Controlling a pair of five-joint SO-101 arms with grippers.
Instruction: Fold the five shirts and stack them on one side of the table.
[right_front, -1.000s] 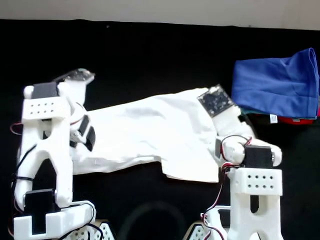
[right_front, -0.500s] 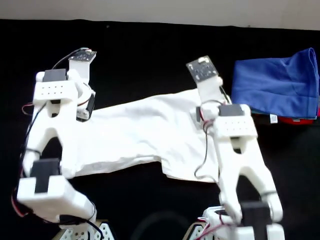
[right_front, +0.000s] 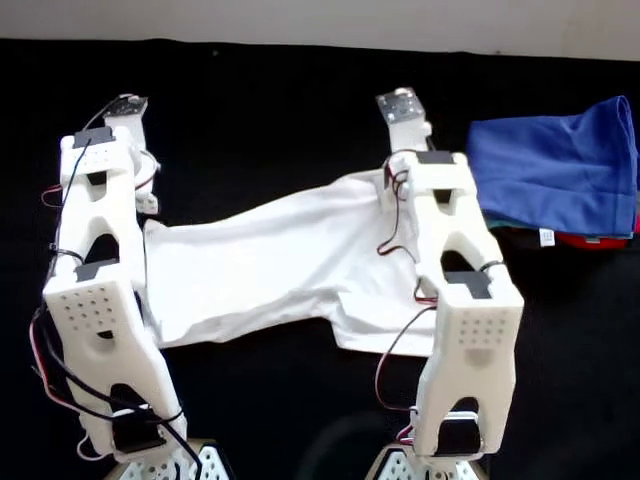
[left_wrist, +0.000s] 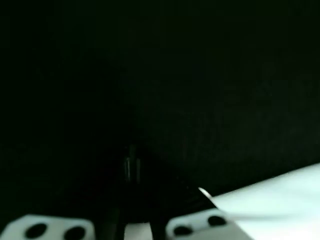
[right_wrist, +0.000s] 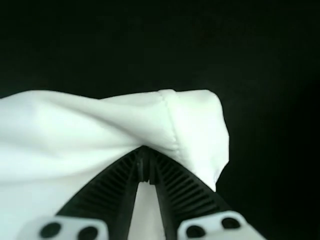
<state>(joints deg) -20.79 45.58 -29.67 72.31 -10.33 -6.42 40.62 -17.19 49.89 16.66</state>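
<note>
A white shirt (right_front: 270, 265) lies spread across the middle of the black table (right_front: 300, 110). My right gripper (right_front: 392, 185) stands at its far right corner. In the right wrist view this gripper (right_wrist: 145, 167) is shut on the shirt (right_wrist: 100, 130), and a fold with a hem bulges over the tips. My left gripper (right_front: 148, 205) is at the shirt's far left corner. In the left wrist view that gripper (left_wrist: 131, 167) looks shut and dark, with the shirt's edge (left_wrist: 280, 200) beside one jaw and no cloth seen between the tips.
A folded blue shirt (right_front: 550, 175) tops a stack at the right edge of the table, and a red one (right_front: 590, 240) peeks out beneath it. Both arms stretch from the near edge over the shirt. Bare black table lies beyond the grippers.
Both arms have swung from the near side out to the far edge of the shirt. The right gripper has taken hold of the far right corner, and the cloth has bunched up more near it.
</note>
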